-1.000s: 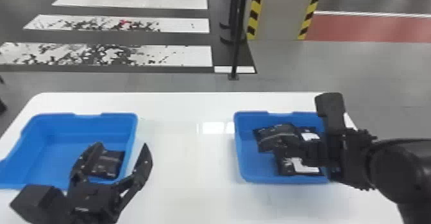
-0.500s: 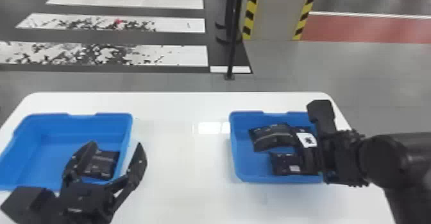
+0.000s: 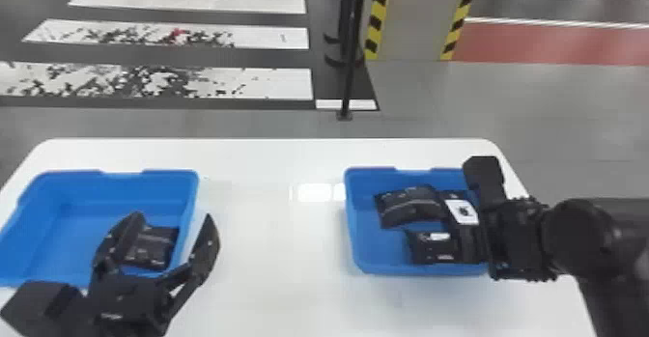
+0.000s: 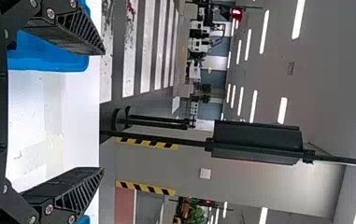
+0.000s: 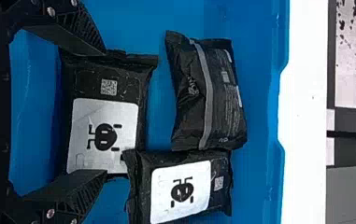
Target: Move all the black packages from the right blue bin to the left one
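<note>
In the head view my right gripper (image 3: 516,237) is over the right part of the right blue bin (image 3: 355,234). In the right wrist view the right gripper (image 5: 104,112) stands open, its fingertips at both ends of a black package (image 5: 143,93) with a white label. Farther from it lie a grey-striped package (image 5: 222,93) and another labelled package (image 5: 185,186). Over the near right corner of the left blue bin (image 3: 87,215), my left gripper (image 3: 174,217) stands open, with one black package (image 3: 157,246) behind it in that bin. The left wrist view shows the left gripper (image 4: 103,111) holding nothing.
The white table (image 3: 275,244) lies between the two bins. Beyond its far edge are a thin black pole (image 3: 350,61) on the floor and a grey pillar (image 3: 417,17) with yellow-black stripes.
The head view has shifted slightly. My right gripper has changed its pose over the bin, uncovering the striped package and covering more of the nearest package's label. The left arm looks unchanged.
</note>
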